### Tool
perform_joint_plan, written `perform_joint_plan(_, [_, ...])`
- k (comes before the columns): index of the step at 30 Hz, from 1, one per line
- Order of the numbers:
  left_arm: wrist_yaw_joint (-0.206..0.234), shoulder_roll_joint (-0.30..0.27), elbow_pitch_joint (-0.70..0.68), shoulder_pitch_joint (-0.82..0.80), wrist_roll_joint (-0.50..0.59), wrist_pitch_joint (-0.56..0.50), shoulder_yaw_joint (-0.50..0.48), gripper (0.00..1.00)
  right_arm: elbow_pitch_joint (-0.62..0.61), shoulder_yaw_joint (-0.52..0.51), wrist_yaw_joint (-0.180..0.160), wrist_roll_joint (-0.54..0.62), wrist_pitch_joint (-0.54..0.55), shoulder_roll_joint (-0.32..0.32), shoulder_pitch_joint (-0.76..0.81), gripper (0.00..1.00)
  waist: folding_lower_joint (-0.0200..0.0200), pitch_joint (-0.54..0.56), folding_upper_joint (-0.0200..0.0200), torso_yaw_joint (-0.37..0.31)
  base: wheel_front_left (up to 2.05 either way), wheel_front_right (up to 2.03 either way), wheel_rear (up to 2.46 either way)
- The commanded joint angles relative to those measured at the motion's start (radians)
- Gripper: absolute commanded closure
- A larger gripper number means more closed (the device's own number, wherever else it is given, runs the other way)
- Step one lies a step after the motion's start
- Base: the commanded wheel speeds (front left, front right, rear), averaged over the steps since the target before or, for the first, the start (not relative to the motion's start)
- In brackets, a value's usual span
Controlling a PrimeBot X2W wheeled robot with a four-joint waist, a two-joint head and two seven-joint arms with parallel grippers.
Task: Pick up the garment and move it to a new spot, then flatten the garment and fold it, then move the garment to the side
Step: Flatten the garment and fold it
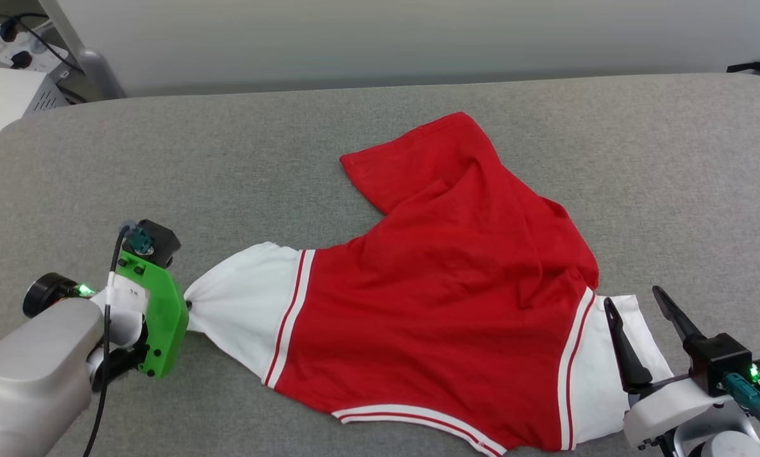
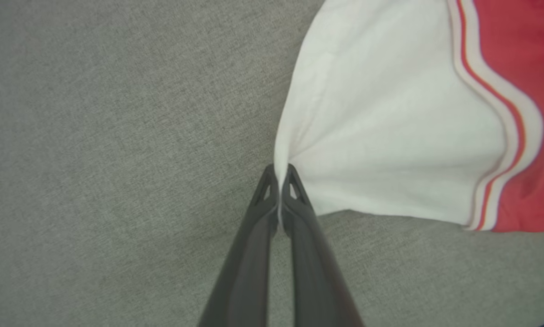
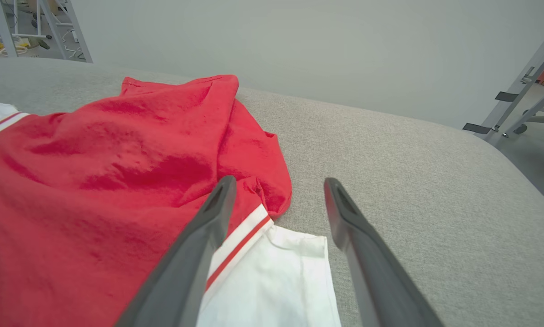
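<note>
The red jersey T-shirt with white short sleeves and red-white stripe trim [image 1: 443, 304] lies rumpled on the grey fabric-covered table [image 1: 291, 158], stretched between the two grippers. The left gripper [image 2: 279, 175] has its dark fingers pressed together on a thin pinch of white sleeve hem right at their tips, a shallow hold that I judge could slip out under any hard pull or lift. The right gripper [image 1: 634, 297] has its jaws wide apart and empty with the other white sleeve just beneath them, so closing from there may catch only one layer, leaving the shirt to hang lopsided and bunch.
</note>
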State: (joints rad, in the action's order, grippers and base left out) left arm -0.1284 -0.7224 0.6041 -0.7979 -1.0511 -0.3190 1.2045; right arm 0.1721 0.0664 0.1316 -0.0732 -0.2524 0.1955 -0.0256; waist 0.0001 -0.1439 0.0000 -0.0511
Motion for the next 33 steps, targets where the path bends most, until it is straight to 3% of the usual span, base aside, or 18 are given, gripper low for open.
perform_joint_plan(1, [-0.002,0.004,0.014,0.011,-0.008,0.027,0.000,0.00,0.001,-0.005,-0.001,0.010,-0.009,-0.003,0.007,0.00,-0.0001,0.005,0.0000,0.006,0.00,0.00,0.00])
perform_joint_plan(5, [-0.002,0.011,0.037,-0.017,-0.024,0.061,-0.011,0.00,-0.004,-0.003,-0.001,0.014,-0.009,-0.001,0.011,0.00,-0.0001,0.014,0.0000,0.014,0.00,0.00,0.00])
perform_joint_plan(10, [-0.002,-0.018,0.003,-0.106,-0.077,0.028,-0.034,0.00,-0.010,-0.006,-0.001,0.014,-0.009,0.007,0.013,0.00,-0.0001,0.018,0.0000,0.023,0.00,0.00,0.00])
perform_joint_plan(17, [-0.002,-0.059,-0.068,-0.177,-0.140,-0.143,0.013,0.00,-0.015,0.006,-0.001,0.018,-0.009,0.010,0.010,0.00,-0.0001,0.009,0.0000,0.013,0.00,0.00,0.00])
perform_joint_plan(25, [-0.002,-0.039,-0.046,-0.132,-0.194,-0.242,0.049,0.00,-0.017,0.022,-0.001,0.018,-0.008,0.016,-0.011,0.00,-0.0001,-0.013,0.0000,-0.015,0.00,0.00,0.00])
perform_joint_plan(33, [-0.002,0.013,0.019,-0.043,-0.216,-0.229,0.064,0.00,-0.025,0.024,-0.001,0.018,-0.005,0.016,-0.046,0.00,-0.0001,-0.049,0.0000,-0.048,0.00,0.00,0.00])
